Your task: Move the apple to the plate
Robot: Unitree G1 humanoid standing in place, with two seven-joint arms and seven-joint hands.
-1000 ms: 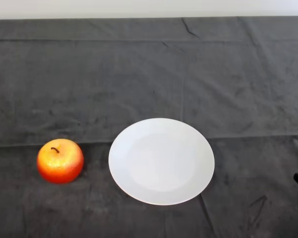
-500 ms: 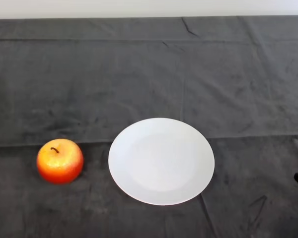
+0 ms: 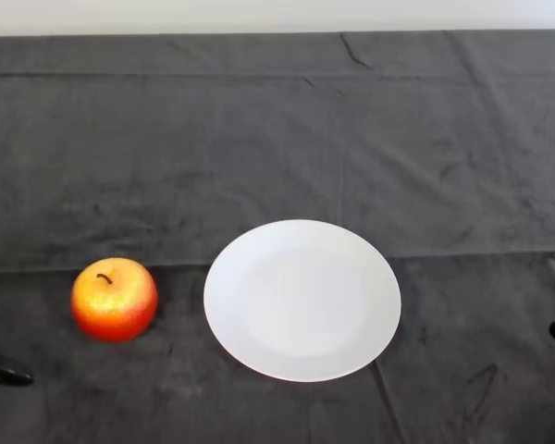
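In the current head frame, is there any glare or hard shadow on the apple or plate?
Head view: even, soft light; the apple shows a small highlight on top and a faint shadow to its right; the white plate has no glare, only slight shading inside; the dark cloth shows creases clearly.

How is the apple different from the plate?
The apple is round and tall, red and orange with a dark stem; the plate is flat, plain white, with nothing on it. The apple is much narrower than the plate and sits to its left. Both rest on the dark cloth, apart from each other.
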